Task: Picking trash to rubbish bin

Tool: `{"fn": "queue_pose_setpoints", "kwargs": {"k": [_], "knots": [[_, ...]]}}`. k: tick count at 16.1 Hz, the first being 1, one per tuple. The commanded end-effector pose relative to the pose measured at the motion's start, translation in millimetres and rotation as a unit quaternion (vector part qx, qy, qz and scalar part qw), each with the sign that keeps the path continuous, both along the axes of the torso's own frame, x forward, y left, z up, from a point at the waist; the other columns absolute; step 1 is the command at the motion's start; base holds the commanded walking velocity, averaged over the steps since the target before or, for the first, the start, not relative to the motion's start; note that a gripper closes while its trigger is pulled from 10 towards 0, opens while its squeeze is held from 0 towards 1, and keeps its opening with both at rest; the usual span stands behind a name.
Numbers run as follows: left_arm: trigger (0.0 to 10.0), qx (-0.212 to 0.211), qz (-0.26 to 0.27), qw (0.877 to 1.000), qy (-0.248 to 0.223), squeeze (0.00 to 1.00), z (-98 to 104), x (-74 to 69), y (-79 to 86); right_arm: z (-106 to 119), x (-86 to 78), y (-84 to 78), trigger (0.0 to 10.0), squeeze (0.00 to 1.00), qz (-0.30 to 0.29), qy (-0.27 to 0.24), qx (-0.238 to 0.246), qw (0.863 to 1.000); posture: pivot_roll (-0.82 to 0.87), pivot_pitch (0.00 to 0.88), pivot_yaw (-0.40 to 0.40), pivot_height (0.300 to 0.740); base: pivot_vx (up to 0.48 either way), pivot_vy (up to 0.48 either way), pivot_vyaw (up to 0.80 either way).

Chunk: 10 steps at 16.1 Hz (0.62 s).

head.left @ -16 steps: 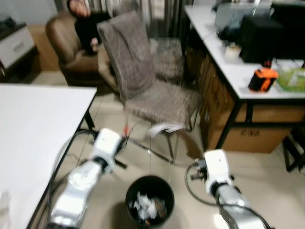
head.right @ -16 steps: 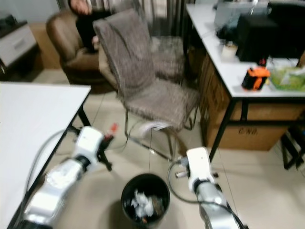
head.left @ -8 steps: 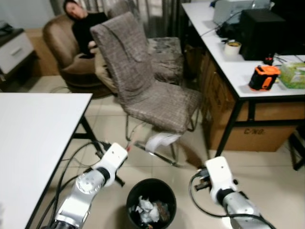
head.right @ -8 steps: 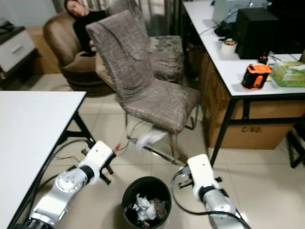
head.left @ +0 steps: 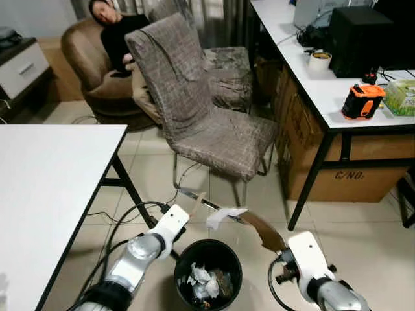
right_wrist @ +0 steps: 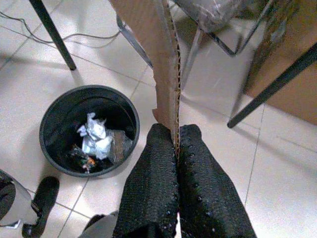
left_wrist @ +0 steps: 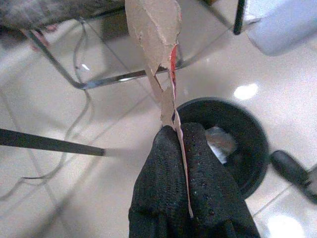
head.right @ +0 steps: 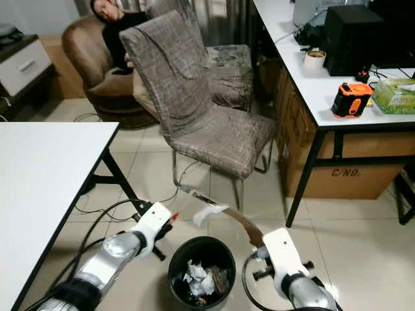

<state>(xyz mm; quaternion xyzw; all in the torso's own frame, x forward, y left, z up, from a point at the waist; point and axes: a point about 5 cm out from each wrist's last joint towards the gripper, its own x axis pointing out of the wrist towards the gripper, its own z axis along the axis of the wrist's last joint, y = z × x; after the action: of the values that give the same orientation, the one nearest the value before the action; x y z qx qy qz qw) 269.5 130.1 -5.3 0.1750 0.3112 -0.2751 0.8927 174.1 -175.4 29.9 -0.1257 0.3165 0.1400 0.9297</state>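
Left eye view: a round black plastic rubbish bin (head.left: 208, 272) stands on the pale tiled floor (head.left: 363, 220), between the two silver arms, with open floor on every side of its rim. A white desk (head.left: 45, 188) edges the robot's left; a second white desk on black legs (head.left: 311, 91) runs along the right, and two grey checked fabric chairs stand beyond the bin.

The left end effector (left_wrist: 176, 144) is pinched shut on a thin torn strip of brown cardboard with a red edge (left_wrist: 156, 44), which sticks up beside the bin's rim. The right end effector (right_wrist: 177, 144) is likewise closed tight, on a larger brown corrugated cardboard piece (right_wrist: 153, 49) held above the floor just right of the bin (a white scrap (head.left: 224, 216) hangs at its far end).

In the bin lie crumpled white papers (right_wrist: 94, 139). One person in black (head.left: 120, 35) sits in a brown armchair (head.left: 84, 58) well behind.
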Motion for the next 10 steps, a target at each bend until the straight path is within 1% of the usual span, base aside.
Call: {"fn": "queue_pose_setpoints", "kwargs": {"k": [1, 2, 3, 4, 5, 7, 8, 10], "knots": [[10.0, -0.01, 0.014, 1.0, 0.004, 0.0, 1, 4.7, 2.2, 7, 1.4, 0.9, 10.0, 0.0, 0.0, -0.014, -0.002, 1.0, -0.18, 0.049, 0.087, 0.74, 0.0, 0.0, 0.0], [10.0, -0.003, 0.004, 1.0, 0.004, 0.0, 0, 7.0, -2.6, 6, -0.8, -1.2, 10.0, 0.0, -0.009, -0.009, -0.012, 1.0, -0.18, 0.059, 0.085, 0.74, 0.0, 0.0, 0.0], [10.0, 0.01, -0.003, 1.0, 0.0, 0.0, -2, 9.5, -5.6, 4, -4.9, -5.5, 10.0, 0.0, -0.026, 0.01, -0.031, 0.999, -0.18, 0.066, 0.085, 0.74, 0.0, 0.0, 0.0], [10.0, 0.012, -0.007, 1.0, -0.001, 0.0, -1, 11.3, -8.0, 4, -7.1, -8.0, 10.0, 0.0, -0.031, 0.017, -0.039, 0.999, -0.18, 0.071, 0.083, 0.74, 0.0, 0.0, 0.0], [10.0, 0.022, -0.018, 1.0, -0.005, 0.0, 0, 14.9, -10.8, 4, -11.3, -8.4, 10.0, 0.0, -0.028, 0.028, -0.035, 0.999, -0.18, 0.077, 0.079, 0.74, 0.0, 0.0, 0.0], [10.0, 0.044, -0.033, 0.998, -0.008, 0.0, 0, 17.0, -9.5, 4, -16.9, -4.5, 10.0, 0.0, -0.008, 0.04, -0.02, 0.999, -0.18, 0.083, 0.07, 0.74, 0.0, 0.0, 0.0], [10.0, 0.048, -0.03, 0.998, -0.007, 0.0, -2, 17.2, -7.3, 3, -19.0, -3.5, 10.0, 0.0, 0.005, 0.048, -0.02, 0.999, -0.18, 0.082, 0.069, 0.74, 0.0, 0.0, 0.0], [10.0, 0.051, -0.04, 0.998, -0.002, 0.0, -5, 15.6, -7.1, 3, -18.8, -4.9, 10.0, 0.0, 0.01, 0.055, -0.025, 0.998, -0.18, 0.078, 0.062, 0.74, 0.0, 0.0, 0.0]]}}
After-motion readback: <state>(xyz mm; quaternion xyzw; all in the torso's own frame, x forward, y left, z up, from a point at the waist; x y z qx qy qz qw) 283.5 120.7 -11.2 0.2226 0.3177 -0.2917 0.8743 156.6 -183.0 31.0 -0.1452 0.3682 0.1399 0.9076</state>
